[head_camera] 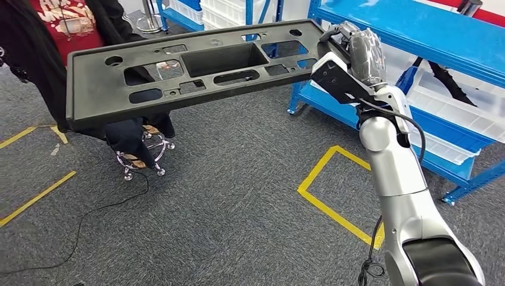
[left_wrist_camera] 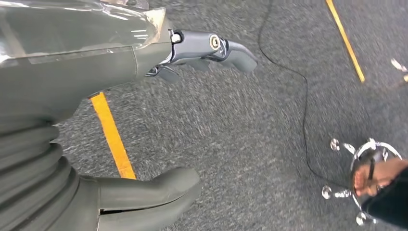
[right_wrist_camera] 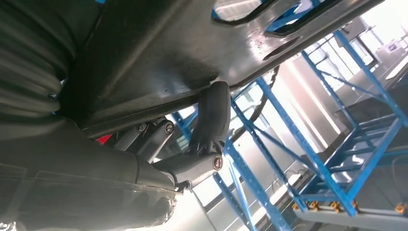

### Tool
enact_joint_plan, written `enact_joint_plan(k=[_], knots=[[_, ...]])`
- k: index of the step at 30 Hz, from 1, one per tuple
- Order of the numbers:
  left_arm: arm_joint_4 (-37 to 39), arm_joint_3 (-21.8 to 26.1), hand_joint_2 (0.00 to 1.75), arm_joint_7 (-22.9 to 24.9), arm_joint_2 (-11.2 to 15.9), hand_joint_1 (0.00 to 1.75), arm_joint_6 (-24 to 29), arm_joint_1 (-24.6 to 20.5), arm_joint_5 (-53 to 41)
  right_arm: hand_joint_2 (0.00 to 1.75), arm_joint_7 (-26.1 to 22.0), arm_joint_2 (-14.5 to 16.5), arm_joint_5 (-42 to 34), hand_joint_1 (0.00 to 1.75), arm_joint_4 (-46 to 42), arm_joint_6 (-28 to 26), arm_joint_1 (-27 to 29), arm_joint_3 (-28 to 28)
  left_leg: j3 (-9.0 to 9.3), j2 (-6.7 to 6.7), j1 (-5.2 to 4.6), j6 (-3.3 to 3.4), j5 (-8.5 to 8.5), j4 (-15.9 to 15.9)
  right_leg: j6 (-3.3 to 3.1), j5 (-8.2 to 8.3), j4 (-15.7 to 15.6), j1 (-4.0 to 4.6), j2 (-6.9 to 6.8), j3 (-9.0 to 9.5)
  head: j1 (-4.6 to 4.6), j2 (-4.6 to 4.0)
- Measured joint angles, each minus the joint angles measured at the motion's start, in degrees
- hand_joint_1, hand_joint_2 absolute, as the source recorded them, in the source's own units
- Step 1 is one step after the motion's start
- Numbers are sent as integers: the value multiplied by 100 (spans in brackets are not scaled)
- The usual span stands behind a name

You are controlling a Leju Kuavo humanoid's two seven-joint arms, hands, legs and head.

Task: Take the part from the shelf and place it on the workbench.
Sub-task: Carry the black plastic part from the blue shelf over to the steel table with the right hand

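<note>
We stand on grey carpet between blue shelving and a chrome stool.

Around us the grey carpet (head_camera: 226, 196) carries yellow tape lines (head_camera: 324, 202), one bent into a corner near the blue shelf rack (head_camera: 417, 36) on our right. White bins (head_camera: 452, 113) sit on its lower level. A thin black cable (head_camera: 89, 214) snakes across the floor toward a chrome-footed stool (head_camera: 143, 156), where a person in a red shirt (head_camera: 65, 21) sits. Bright light falls between more blue uprights (right_wrist_camera: 308, 144) in the right wrist view.
</note>
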Motion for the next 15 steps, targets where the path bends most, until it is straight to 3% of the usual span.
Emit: enact_joint_plan(k=[2,3,5,7,8,10,12,14,15], knots=[[-1,1,175,0,-8,0,3,10,39,175,-14,-11,-40,175,4,3,-28,9,-4,-136,8,-21,-10,29,111,341,-718,-41,82,307,1,0],[-6,2,175,0,-9,0,5,13,66,175,-23,-14,-61,175,10,3,-56,20,-18,-198,3,-45,-23,58,137,494,-1108,-56,149,494,0,0],[-26,4,175,0,-6,0,11,31,110,175,-32,-13,-93,175,31,7,-110,54,-58,-293,-6,-104,-39,101,110,640,-1521,-69,226,695,-5,0],[-44,7,175,0,4,0,14,68,145,175,-32,4,-104,175,62,13,-157,111,-86,-361,5,-159,-31,99,25,653,-1535,-55,154,704,-8,0],[-50,8,175,0,8,0,14,88,161,175,-31,19,-106,175,77,14,-186,139,-110,-330,9,-187,-47,116,-12,660,-1539,-60,117,711,-9,0],[-62,9,175,0,14,0,14,107,174,175,-30,43,-106,175,99,14,-251,182,-256,-98,11,-245,-230,409,-105,664,-1555,-71,33,733,-29,0],[-75,9,175,0,9,0,14,108,180,175,-30,54,-107,175,118,14,-296,213,-602,173,23,-291,-576,1134,-173,649,-1555,-41,-53,746,-49,0],[-81,9,175,0,4,0,13,116,183,175,-30,64,-107,175,144,15,-311,245,-911,251,39,-306,-754,1721,-198,636,-1554,-8,-148,751,-49,0],[-81,9,175,0,2,0,13,119,183,175,-30,70,-107,175,156,16,-313,259,-921,259,41,-297,-694,1717,-206,629,-1554,5,-198,757,-49,0]])
